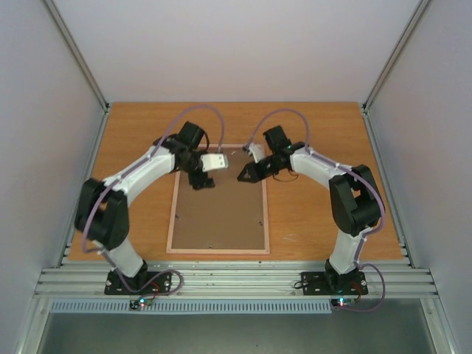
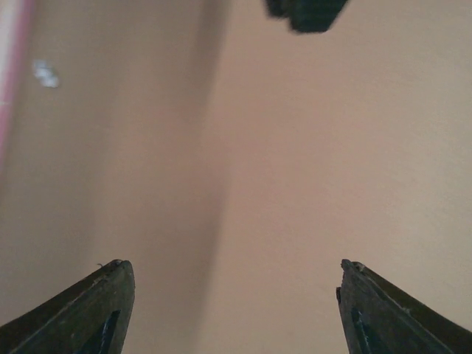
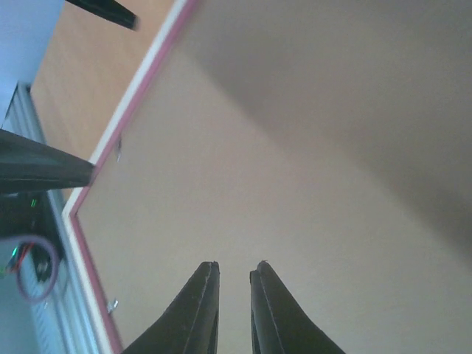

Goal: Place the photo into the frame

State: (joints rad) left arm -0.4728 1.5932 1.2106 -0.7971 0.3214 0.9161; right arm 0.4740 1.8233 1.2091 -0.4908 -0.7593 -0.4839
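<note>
The frame lies flat in the middle of the table, its long sides running away from the arms and its thin pink border showing all the way round. A brown backing board fills the whole opening, so the side facing up is plain brown. The photo is not in sight in any of the views, and I cannot tell where it is. From the right wrist, the pink edge runs on a slant with the board inside it, and a small metal tab sits against that edge.

Both arms reach in over the far end of the frame from either side, tips pointing toward each other.

The left gripper hangs over the far left part of the board. Its wrist camera shows the jaws spread wide, one dark finger at each lower corner of the view with only blurred brown board between them, and nothing held.

The right gripper is over the far right part, near the left one but apart from it. Its fingers are drawn close — only a narrow slit between them — with nothing in it, well above the board.
</note>
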